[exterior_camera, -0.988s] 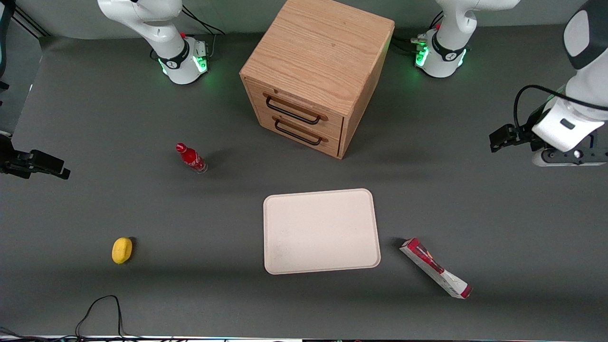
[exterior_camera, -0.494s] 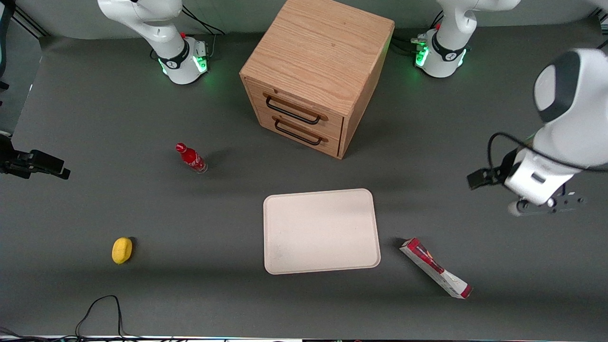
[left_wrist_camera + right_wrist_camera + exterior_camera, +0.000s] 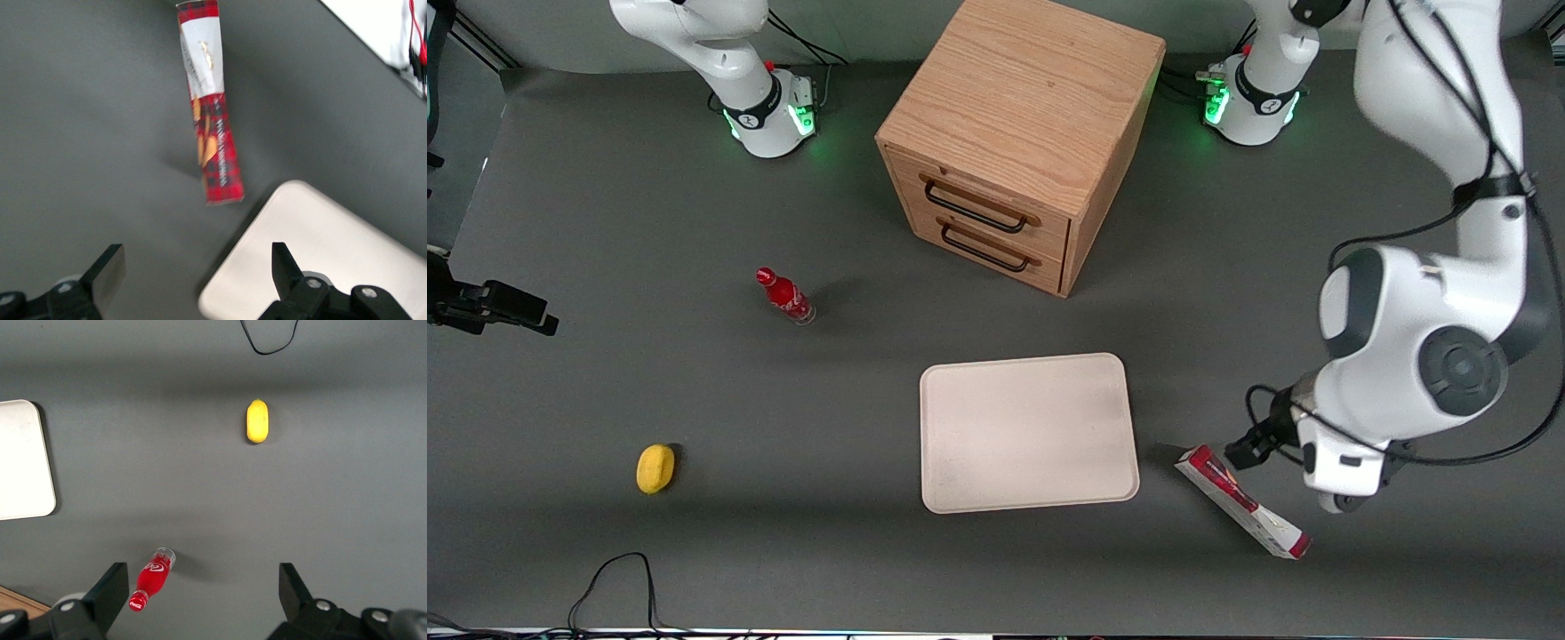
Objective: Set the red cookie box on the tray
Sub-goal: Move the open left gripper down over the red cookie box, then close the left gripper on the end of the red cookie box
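Desk [image 3: 605,204] w/ dark grey top is carrying everything here. Landmark: the tray [image 3: 1029,432], cream-beige, flat, rounded corners, lying empty approx mid-desk.

Red cookie box [image 3: 1242,502] is lying flat on the desk just beside the tray, toward the working arm's end, not touching it. It is sitting at an angle: one end is near the tray's nearer corner, the other end is pointing away from the tray and closer to the front camera. In the left wrist view the box [image 3: 207,107] is showing red plaid ends, a white section and orange cookie pics, w/ a corner of the tray [image 3: 320,260] close by.

Gripper [image 3: 197,270] of the left arm is hanging above the desk, over the strip between tray and box, near the box end closest to the tray. Its fingers [image 3: 107,270] are spread wide, holding nothing, and are not touching the box.

Wooden drawer cabinet [image 3: 1023,138], 2 drawers w/ dark handles, is standing farther from the front camera than the tray. Small red soda bottle [image 3: 784,296] is lying toward the parked arm's end from the tray. Yellow lemon-like object [image 3: 655,468] is lying well apart from the tray, toward that same end.
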`<action>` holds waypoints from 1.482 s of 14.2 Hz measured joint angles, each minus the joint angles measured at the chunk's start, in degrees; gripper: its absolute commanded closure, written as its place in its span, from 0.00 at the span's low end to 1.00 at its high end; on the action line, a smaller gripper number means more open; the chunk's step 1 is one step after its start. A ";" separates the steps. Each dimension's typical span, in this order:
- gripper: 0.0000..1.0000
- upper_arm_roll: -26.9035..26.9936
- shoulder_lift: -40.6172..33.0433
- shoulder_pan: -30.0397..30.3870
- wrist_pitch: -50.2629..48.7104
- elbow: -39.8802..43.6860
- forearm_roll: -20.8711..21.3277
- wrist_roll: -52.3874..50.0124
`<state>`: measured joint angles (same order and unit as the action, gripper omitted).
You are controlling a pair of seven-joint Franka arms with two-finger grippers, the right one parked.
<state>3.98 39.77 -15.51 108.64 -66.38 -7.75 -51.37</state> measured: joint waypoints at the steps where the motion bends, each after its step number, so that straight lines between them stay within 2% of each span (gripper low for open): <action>1: 0.02 0.48 1.86 -0.43 2.36 0.38 0.00 -1.96; 7: 0.03 6.71 11.55 -3.11 17.15 -1.34 0.49 -2.39; 8: 0.14 7.25 12.46 -3.10 18.85 -1.84 0.49 -2.33; 9: 0.32 7.60 12.99 -3.10 20.04 -2.21 0.49 -2.29; 11: 0.81 7.75 13.16 -3.12 20.56 -2.33 0.49 -2.28; 12: 1.00 7.76 13.10 -3.14 20.56 -2.29 0.49 -2.28; 19: 1.00 7.85 12.49 -3.23 19.96 -2.03 0.72 8.40; 21: 1.00 7.83 10.79 -3.28 14.89 -1.20 0.71 11.65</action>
<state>11.81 50.56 -18.79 123.53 -67.57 -7.04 -39.72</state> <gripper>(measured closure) 0.974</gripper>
